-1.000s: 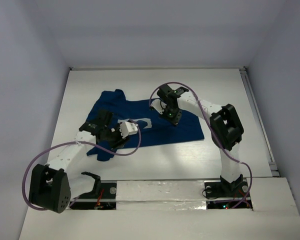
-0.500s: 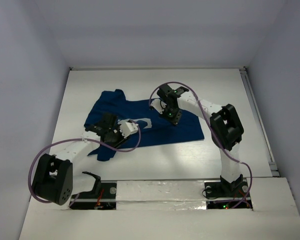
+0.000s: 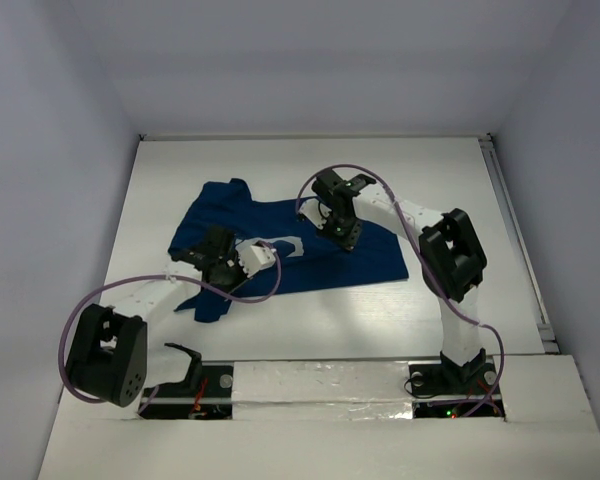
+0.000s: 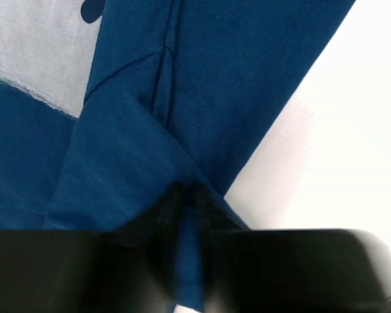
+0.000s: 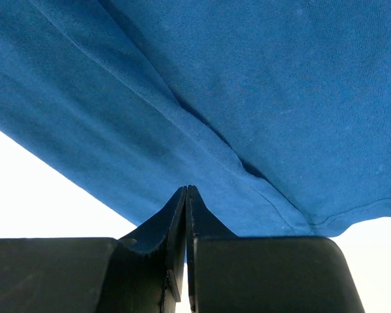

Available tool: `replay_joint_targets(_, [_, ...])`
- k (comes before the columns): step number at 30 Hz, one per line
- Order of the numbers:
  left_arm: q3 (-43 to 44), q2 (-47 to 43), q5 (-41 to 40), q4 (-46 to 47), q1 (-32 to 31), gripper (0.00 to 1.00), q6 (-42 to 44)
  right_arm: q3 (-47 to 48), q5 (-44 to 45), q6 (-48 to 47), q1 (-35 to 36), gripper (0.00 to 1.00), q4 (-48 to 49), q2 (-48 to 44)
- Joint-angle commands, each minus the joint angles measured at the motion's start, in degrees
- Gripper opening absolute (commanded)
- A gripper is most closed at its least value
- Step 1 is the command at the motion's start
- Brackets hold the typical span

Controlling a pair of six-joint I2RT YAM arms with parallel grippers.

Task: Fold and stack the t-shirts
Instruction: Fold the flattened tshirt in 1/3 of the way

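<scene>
Navy t-shirt [image 3: 345, 262] x1, cloth in L pincer [image 4: 186, 199], R pincer [image 5: 186, 192] empty.

Fingers [image 4: 137, 254] of left hand [image 4: 186, 208] blurred, chest print [image 4: 32, 45] cut off at corner, t-shirt [image 4: 215, 98] cropped in both wrist views

Left fingers [image 4: 158, 225], right fingers [image 5: 164, 225] (both pinched)

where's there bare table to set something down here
Widest bare table is the far strip between the t-shirt and the back wall, plus the far right corner. A narrower strip runs between its near hem and the arm bases. Crowded: the middle, where the left gripper pinches the shirt and the right gripper is shut over it, and the near left corner under the left arm.
</scene>
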Motion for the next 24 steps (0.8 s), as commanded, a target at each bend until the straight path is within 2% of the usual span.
replay_joint_targets(1, [0.62, -0.07, 0.47, -1.36, -0.12, 0.03, 0.01, 2.27, -0.64, 0.70, 0.49, 0.06, 0.61, -0.33])
replay_joint_targets(2, [0.79, -0.07, 0.56, -1.53, -0.12, 0.00, 0.10, 2.27, -0.64, 0.70, 0.49, 0.06, 0.61, -0.42])
replay_joint_targets(8, [3.69, -0.60, -2.51, -1.97, -0.12, 0.00, 1.06, 1.92, -0.55, 0.70, 0.49, 0.06, 0.87, -0.77])
replay_joint_targets(16, [14.23, 2.91, -9.44, -2.68, -0.12, 0.00, 3.78, 1.48, 0.85, 0.96, 0.49, 0.05, 1.48, -0.16])
replay_joint_targets(24, [25.22, 16.61, -12.36, -1.89, 2.16, 0.00, 7.21, 0.87, 0.24, 0.70, 0.49, 0.05, 1.66, -0.95])
